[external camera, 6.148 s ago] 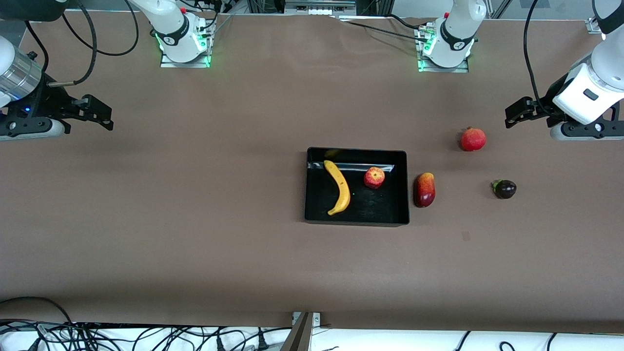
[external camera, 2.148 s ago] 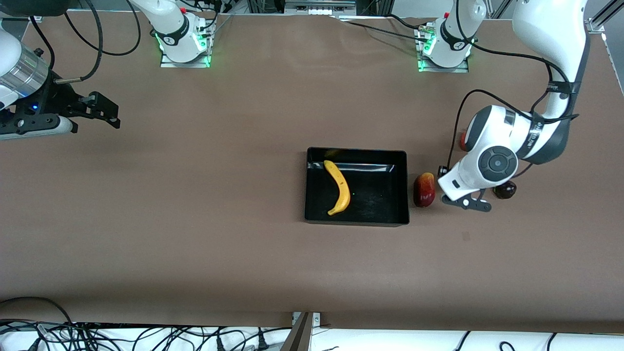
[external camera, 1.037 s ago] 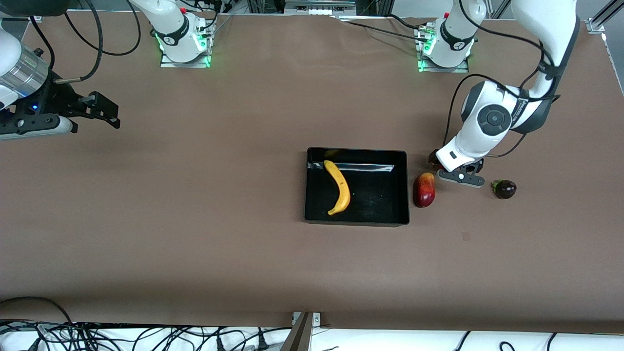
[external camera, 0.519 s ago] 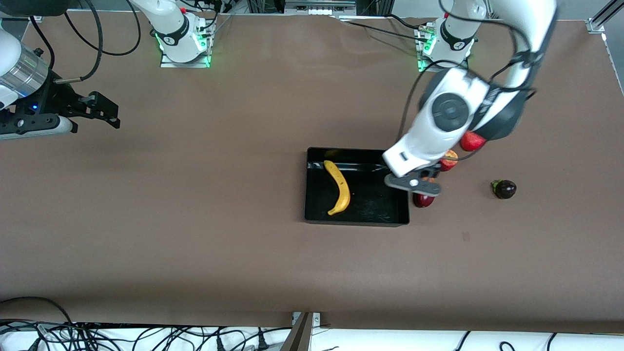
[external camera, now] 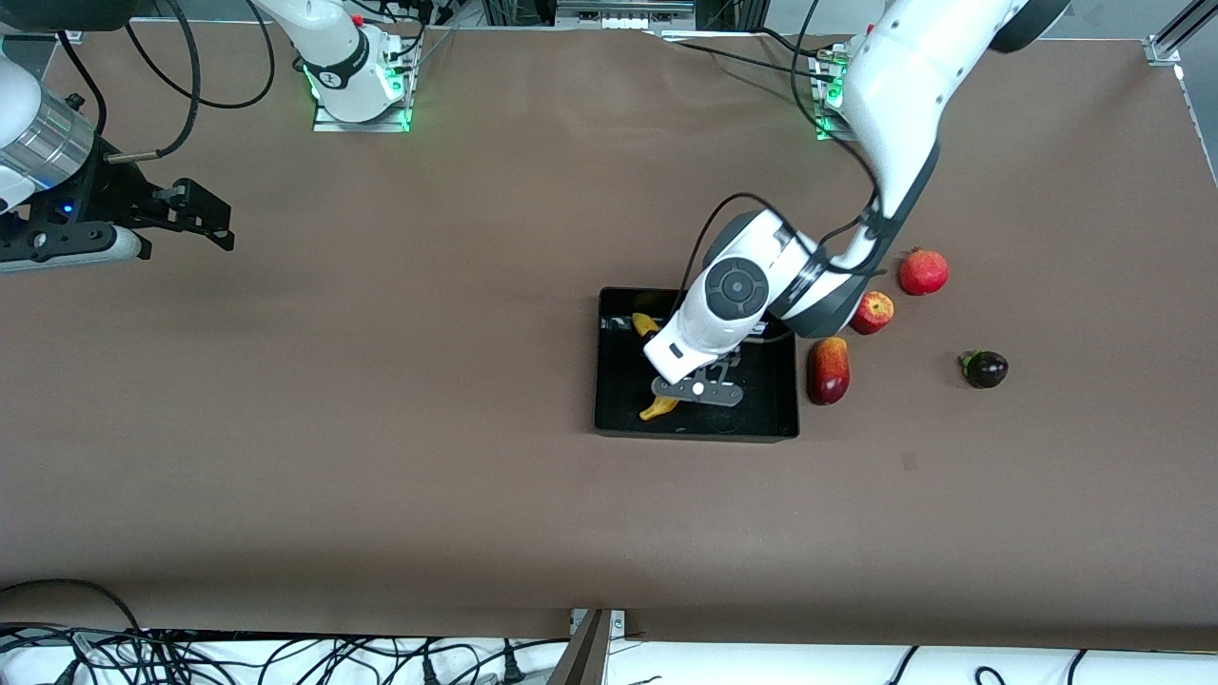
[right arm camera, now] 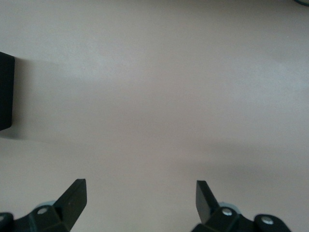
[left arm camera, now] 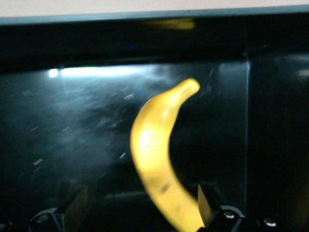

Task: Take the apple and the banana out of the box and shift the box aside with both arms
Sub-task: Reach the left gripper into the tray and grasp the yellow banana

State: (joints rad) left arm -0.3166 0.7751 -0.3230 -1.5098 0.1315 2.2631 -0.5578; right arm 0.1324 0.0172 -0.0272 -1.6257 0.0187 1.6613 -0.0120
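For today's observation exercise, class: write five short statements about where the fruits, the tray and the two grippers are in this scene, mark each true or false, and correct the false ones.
1. The banana lies in the black tray. True.
2. The apple is in the tray. False: it sits on the table outside it, toward the left arm's end.
3. The left gripper is over the tray, open above the banana. True.
4. The right gripper holds a fruit. False: it waits open and empty at the right arm's end of the table.
5. The mango lies beside the tray. True.

No legible text, apparently, anywhere.
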